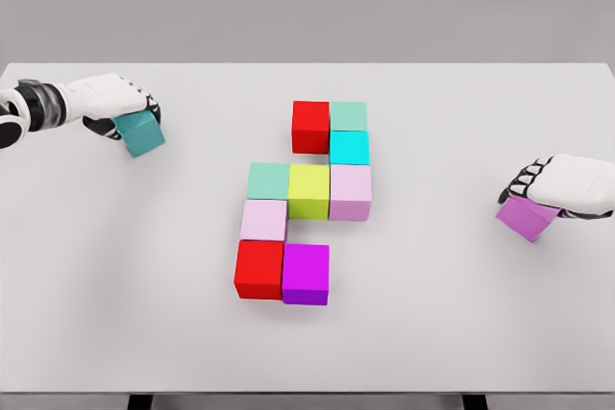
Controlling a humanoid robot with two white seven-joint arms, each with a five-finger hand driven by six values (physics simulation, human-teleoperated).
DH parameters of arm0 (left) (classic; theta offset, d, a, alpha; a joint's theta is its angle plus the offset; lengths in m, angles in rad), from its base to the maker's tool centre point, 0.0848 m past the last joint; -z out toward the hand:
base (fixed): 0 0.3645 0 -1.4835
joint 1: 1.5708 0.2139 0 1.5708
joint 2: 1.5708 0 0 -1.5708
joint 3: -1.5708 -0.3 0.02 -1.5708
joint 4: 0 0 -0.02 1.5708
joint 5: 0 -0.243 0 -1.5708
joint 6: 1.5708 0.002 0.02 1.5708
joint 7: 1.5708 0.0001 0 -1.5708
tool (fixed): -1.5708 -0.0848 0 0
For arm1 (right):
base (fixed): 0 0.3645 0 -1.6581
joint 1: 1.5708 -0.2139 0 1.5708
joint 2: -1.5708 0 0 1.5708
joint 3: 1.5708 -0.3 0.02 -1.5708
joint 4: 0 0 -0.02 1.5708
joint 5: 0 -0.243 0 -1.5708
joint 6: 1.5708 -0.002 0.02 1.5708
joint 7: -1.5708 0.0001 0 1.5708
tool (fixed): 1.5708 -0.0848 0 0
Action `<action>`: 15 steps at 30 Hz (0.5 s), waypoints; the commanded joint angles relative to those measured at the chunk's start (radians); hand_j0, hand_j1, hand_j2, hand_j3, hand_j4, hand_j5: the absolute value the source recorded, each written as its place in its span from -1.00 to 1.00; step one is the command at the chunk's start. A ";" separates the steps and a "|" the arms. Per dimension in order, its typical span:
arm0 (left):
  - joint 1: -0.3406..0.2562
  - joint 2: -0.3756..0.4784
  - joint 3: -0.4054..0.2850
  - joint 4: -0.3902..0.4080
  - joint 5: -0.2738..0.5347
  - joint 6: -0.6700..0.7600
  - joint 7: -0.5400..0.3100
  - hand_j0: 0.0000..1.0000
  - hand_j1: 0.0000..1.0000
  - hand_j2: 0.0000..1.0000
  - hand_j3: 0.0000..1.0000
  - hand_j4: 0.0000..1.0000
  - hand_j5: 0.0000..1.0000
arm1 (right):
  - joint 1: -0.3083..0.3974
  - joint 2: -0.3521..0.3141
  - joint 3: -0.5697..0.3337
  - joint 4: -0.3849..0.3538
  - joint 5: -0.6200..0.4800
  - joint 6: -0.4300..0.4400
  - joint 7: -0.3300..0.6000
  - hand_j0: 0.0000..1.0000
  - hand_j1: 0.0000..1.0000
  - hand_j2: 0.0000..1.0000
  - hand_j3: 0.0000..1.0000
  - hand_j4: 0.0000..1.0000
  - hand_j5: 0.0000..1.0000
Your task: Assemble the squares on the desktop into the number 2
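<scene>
A teal cube [144, 133] is gripped in the curled fingers of the left hand [113, 103] at the table's [461, 324] far left, and a purple cube [528, 217] is gripped likewise in the right hand [567, 185] at the right. Both are held well apart from the unfinished figure [306, 201] in the middle, probably for its open row ends.

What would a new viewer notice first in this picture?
The cluster of coloured cubes in the middle of the white table, already roughly shaped like a 2. Then the two hands at the sides: the left hand grips a teal cube, the right hand a purple cube.
</scene>
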 commanded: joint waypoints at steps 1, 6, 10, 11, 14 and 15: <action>0.000 0.000 0.002 0.003 0.005 0.001 -0.001 0.26 0.26 0.26 0.26 0.26 0.26 | 0.000 0.006 0.003 0.001 -0.014 -0.002 0.036 0.13 0.13 0.13 0.13 0.13 0.13; -0.009 -0.001 0.003 0.006 0.010 0.001 -0.001 0.27 0.27 0.27 0.27 0.27 0.27 | 0.000 0.003 -0.003 0.000 -0.019 -0.002 0.036 0.14 0.14 0.14 0.14 0.14 0.14; -0.023 -0.009 0.000 0.006 0.002 0.001 -0.001 0.27 0.27 0.27 0.27 0.27 0.27 | -0.001 -0.002 -0.011 -0.015 -0.024 -0.002 0.036 0.14 0.14 0.14 0.14 0.14 0.14; -0.026 -0.010 0.000 0.006 0.002 0.001 -0.001 0.27 0.27 0.27 0.27 0.27 0.27 | -0.001 -0.002 -0.011 -0.015 -0.024 -0.002 0.036 0.14 0.14 0.14 0.14 0.14 0.14; -0.032 -0.011 -0.001 0.006 0.000 0.001 -0.001 0.28 0.28 0.28 0.28 0.28 0.28 | -0.003 -0.005 -0.011 -0.017 -0.025 -0.002 0.038 0.14 0.14 0.14 0.14 0.14 0.14; -0.032 -0.011 -0.001 0.007 0.000 0.001 -0.001 0.28 0.28 0.28 0.28 0.28 0.28 | -0.003 -0.005 -0.012 -0.028 -0.025 -0.002 0.039 0.14 0.14 0.14 0.14 0.14 0.14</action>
